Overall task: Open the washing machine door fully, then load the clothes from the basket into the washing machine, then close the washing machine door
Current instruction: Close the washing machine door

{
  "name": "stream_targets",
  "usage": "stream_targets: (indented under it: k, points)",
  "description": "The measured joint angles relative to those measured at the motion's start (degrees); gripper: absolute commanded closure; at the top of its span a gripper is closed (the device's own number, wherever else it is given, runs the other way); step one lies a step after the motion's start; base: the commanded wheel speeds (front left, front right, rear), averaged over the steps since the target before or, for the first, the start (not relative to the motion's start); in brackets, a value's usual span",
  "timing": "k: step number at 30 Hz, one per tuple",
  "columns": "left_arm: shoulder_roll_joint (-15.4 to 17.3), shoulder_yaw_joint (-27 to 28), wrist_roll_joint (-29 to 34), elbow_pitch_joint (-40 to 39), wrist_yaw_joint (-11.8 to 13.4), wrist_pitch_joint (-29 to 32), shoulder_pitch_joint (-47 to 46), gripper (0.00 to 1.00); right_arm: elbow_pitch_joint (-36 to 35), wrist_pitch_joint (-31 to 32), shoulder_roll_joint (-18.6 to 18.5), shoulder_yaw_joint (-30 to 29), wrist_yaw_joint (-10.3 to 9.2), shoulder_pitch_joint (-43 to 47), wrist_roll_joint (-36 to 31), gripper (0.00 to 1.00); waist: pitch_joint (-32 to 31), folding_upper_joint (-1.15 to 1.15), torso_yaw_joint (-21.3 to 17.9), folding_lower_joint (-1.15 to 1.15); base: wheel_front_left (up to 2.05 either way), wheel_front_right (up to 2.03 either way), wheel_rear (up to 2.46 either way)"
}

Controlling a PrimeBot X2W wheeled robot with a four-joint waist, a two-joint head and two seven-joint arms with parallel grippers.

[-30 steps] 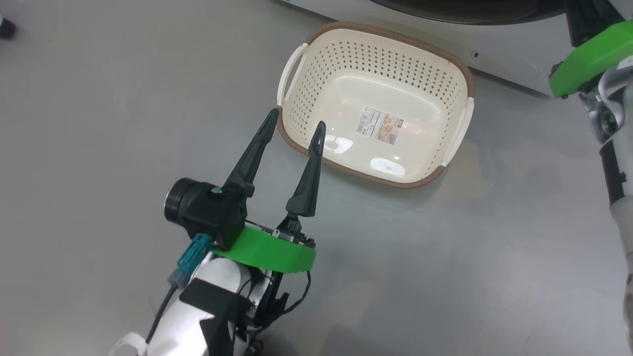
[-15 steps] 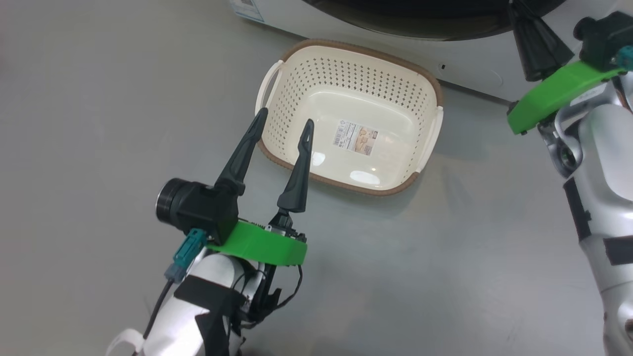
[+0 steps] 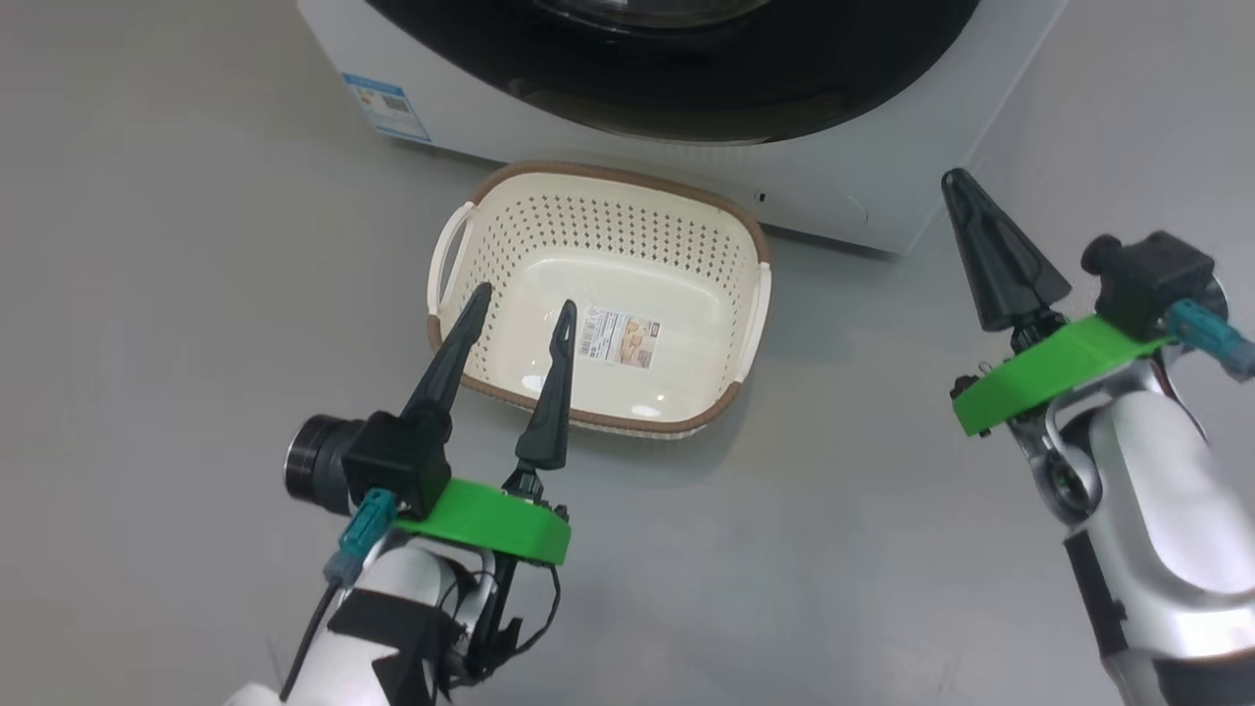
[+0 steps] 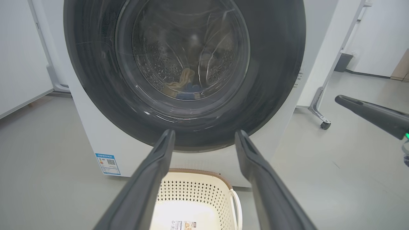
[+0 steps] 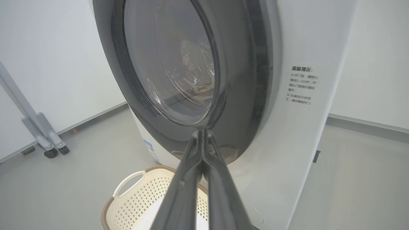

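the basket [image 3: 608,226] sits on the floor [image 3: 196,245] just in front of the washing machine [image 3: 833,186], so little room is left behind the basket. above and behind the basket, the closed washing machine door [image 3: 686,69] bars the drum. the basket's mouth is open from above, and the left gripper [image 3: 524,299], fingers spread, hangs over its near left rim. bare floor lies to the left, right and near side of the basket. the right gripper [image 3: 953,181], fingers pressed together, stands well right of the basket. a wheeled frame leg [image 4: 319,108] stands farther right.
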Motion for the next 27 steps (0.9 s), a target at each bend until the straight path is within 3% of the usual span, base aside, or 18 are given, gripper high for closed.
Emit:
stream_targets:
  k: [3,5,6,7,8,9,10,27]
  points:
    - [0.04,0.7,0.33,0.76,-0.1,0.0,0.93,0.0,-1.97,0.0,0.57,-1.15,0.0,2.72,0.0,1.0,-1.22,0.0,-0.86,0.0,0.0,0.0,0.0]
    - [0.15,1.48,0.71,1.55,-0.47,0.0,1.95,0.0,-3.5,0.0,0.97,-1.99,0.0,5.17,-0.15,0.63,-2.48,0.0,-1.7,0.0,0.0,0.0,0.0]
    - [0.21,1.83,0.76,1.92,-0.51,0.0,2.45,0.0,-4.22,0.0,1.25,-2.47,0.0,6.35,-0.38,0.56,-3.11,0.0,-2.1,0.0,0.0,0.0,0.0]
    - [0.29,2.14,0.76,2.37,-0.52,0.0,2.9,0.0,-4.71,0.01,1.55,-2.92,0.0,7.5,-0.52,0.43,-3.79,0.0,-2.47,0.0,0.0,0.0,0.0]
    - [0.37,2.44,0.76,2.64,-0.53,0.0,3.38,0.0,-5.19,0.01,1.88,-3.38,0.0,8.57,-0.52,0.43,-4.42,0.0,-2.84,0.0,0.0,0.0,0.0]
    - [0.49,2.78,0.78,2.88,-0.66,0.0,3.85,0.0,-5.6,0.0,2.19,-3.8,0.0,9.57,-0.53,0.1,-5.05,0.0,-3.19,0.0,0.0,0.0,0.0]
    - [0.65,3.1,0.91,3.12,-0.79,0.0,4.31,0.0,-6.0,0.01,2.4,-4.1,0.0,10.56,-0.53,0.03,-5.72,0.0,-3.53,0.0,0.0,0.0,0.0]
    - [2.53,6.83,1.25,4.68,-0.21,0.0,10.95,0.0,-13.48,1.68,4.56,-8.17,0.0,24.71,0.55,0.0,-14.37,0.0,-8.87,0.0,0.0,0.0,0.0]
